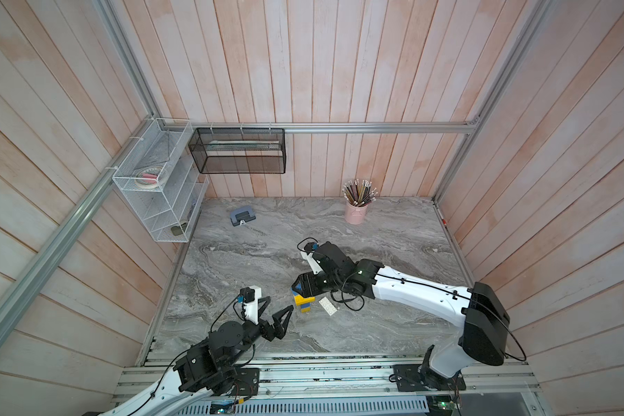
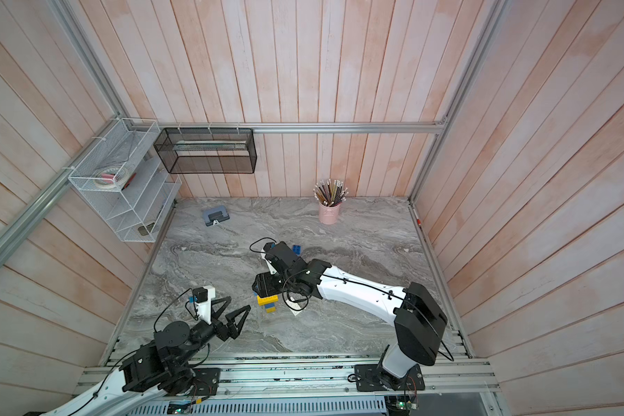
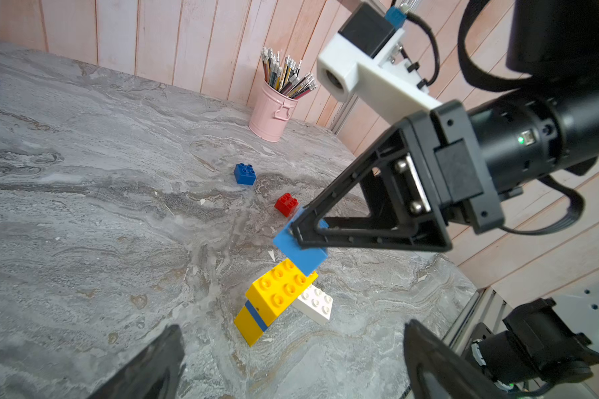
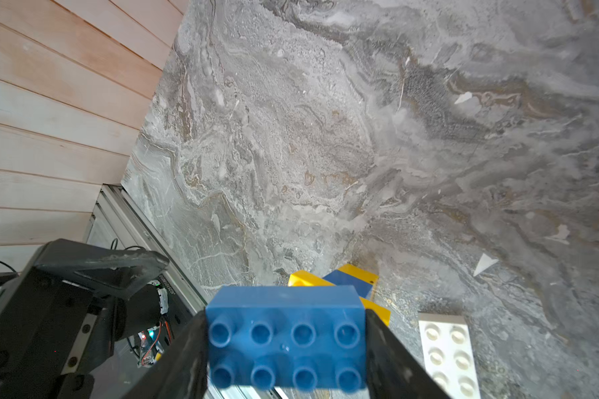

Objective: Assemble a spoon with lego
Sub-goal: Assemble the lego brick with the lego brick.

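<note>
The partly built spoon (image 3: 274,300) lies on the marble table (image 1: 393,252): an oblong yellow brick on a yellow-and-blue stack, also seen in both top views (image 1: 303,303) (image 2: 268,302). My right gripper (image 4: 286,316) is shut on an oblong blue lego brick (image 4: 286,331), held by its short ends over the yellow brick's far end; I cannot tell whether they touch. A white brick (image 3: 317,302) lies beside the assembly. Farther back lie a red brick (image 3: 286,203) and a square blue brick (image 3: 244,173). My left gripper (image 1: 280,303) stands open and empty left of the assembly.
A pink cup of pencils (image 1: 355,212) stands at the back wall, and a blue-grey hole punch (image 1: 241,217) lies at the back left. A white wire rack (image 1: 159,187) and a black mesh basket (image 1: 238,151) hang on the walls. Aluminium rails (image 1: 321,374) edge the front.
</note>
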Robot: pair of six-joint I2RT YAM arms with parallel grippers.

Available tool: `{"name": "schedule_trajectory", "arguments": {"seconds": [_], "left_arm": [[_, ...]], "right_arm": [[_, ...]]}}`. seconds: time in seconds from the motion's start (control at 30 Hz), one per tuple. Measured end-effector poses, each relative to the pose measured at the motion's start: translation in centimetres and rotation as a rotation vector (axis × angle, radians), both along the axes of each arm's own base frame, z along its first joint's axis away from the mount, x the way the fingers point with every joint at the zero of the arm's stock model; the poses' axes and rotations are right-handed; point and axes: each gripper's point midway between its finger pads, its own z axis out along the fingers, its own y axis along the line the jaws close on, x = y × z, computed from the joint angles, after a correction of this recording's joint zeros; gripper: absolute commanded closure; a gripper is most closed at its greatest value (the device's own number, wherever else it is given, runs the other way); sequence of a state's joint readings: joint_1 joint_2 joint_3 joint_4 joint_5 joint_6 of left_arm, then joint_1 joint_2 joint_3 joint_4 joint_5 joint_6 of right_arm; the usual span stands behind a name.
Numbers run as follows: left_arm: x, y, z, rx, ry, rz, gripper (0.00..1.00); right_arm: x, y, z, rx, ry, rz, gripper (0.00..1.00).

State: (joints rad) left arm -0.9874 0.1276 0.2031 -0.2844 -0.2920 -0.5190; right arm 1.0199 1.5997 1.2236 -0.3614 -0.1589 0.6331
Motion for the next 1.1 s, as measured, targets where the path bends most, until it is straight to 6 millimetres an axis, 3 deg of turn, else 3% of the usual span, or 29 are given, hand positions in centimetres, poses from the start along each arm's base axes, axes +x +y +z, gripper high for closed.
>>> {"name": "schedule_trajectory", "arguments": {"seconds": [1.1], "left_arm": [[0.0,0.1,-0.4,0.013,0.008,0.000,0.00]], "right_arm": [[-0.8,-0.2,-2.2,-0.030,0.045,-0.021,0.50]]}}
